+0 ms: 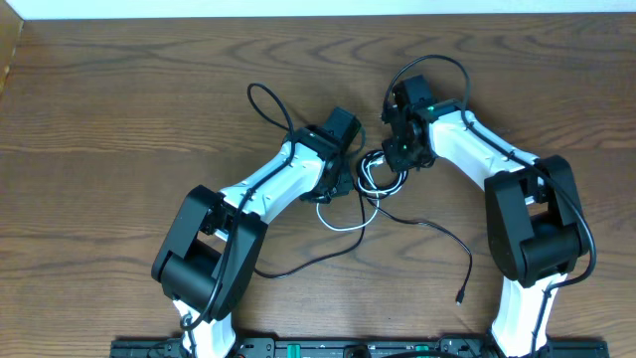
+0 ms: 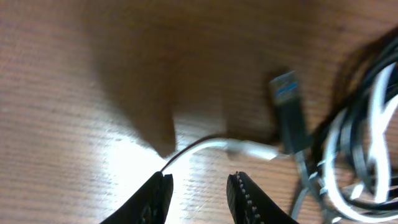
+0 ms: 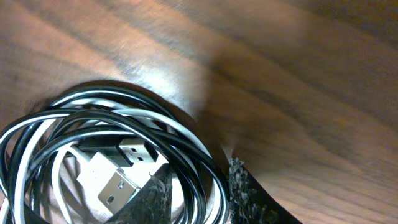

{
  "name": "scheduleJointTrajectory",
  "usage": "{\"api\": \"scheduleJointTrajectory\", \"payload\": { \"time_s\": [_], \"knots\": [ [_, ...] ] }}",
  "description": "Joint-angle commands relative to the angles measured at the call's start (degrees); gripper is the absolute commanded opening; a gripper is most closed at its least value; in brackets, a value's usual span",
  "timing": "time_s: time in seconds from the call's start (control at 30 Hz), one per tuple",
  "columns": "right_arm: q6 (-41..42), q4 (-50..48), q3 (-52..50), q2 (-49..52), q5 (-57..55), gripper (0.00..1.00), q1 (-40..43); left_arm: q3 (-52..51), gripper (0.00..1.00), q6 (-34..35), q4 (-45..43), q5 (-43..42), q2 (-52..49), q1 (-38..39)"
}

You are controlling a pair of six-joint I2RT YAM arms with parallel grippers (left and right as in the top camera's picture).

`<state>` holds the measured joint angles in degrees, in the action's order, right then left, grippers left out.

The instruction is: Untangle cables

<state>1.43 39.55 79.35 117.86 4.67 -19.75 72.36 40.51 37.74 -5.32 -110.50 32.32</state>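
On the brown wood-grain table (image 1: 119, 99), the cables (image 1: 376, 177), glossy black and white cords, lie coiled at frame centre between both grippers. The right gripper (image 3: 198, 190) straddles coil strands, whether pinching I cannot tell; the left gripper (image 2: 199, 190) stands parted and empty, the white cord (image 2: 205, 144) just beyond its tips

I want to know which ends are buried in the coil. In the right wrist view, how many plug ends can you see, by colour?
White plug: 1
Black plug: 1
Total: 2
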Motion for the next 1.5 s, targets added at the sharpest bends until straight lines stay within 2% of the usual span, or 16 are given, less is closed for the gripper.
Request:
{"api": "scheduleJointTrajectory", "payload": {
  "time_s": [0.0,0.07,0.17,0.27,0.43,0.53,0.6,0.73,0.9,1.1,1.2,1.37,1.47],
  "knots": [
    [4.3,-0.7,-1.5,0.2,-0.8,0.25,1.6,-1.5,0.33,0.1,2.8,1.3,-0.9,-0.1],
    [4.0,-1.6,-1.4,0.2,0.6,0.26,1.7,-2.2,0.33,-0.4,3.9,1.3,-0.9,-0.1],
    [0.1,-0.8,0.0,-0.2,4.2,0.31,1.7,-1.7,0.35,-6.0,6.3,1.3,-0.7,-0.9],
    [-1.1,0.6,2.2,-1.1,6.7,0.35,1.8,0.9,0.38,-8.7,10.7,1.3,-0.5,-2.2],
    [-1.1,2.8,5.2,-3.0,8.0,0.4,1.8,5.9,0.37,-9.0,14.4,0.1,1.1,-4.1],
    [-1.1,3.8,5.3,-3.2,8.0,0.42,1.9,6.9,0.3,-9.3,10.4,-3.0,1.9,-4.2],
    [-1.1,5.2,5.3,-3.1,8.0,0.44,2.4,6.6,0.24,-13.5,3.0,-6.3,1.5,-3.6],
    [-1.0,5.5,5.3,-3.1,8.0,0.48,3.7,6.6,0.24,-15.2,-2.4,-10.2,-0.3,-2.8],
    [-0.8,5.7,5.3,-3.1,11.6,0.52,5.5,6.6,0.38,-15.2,-5.9,-12.0,-3.8,-1.6],
    [-0.8,6.4,5.3,-3.1,12.9,0.54,5.9,6.6,0.47,-15.2,-10.0,-12.1,-7.3,-0.3],
    [-0.8,6.8,5.3,-3.1,12.9,0.54,5.9,6.6,0.47,-15.3,-10.6,-12.0,-8.3,0.3],
    [-0.8,7.4,5.3,-3.1,12.9,0.53,5.9,6.5,0.09,-16.5,-10.0,-12.1,-8.9,0.3],
    [-0.9,7.7,5.3,-3.1,13.0,0.54,5.9,6.5,0.08,-21.5,-10.0,-12.1,-7.8,0.1]
  ]
}}
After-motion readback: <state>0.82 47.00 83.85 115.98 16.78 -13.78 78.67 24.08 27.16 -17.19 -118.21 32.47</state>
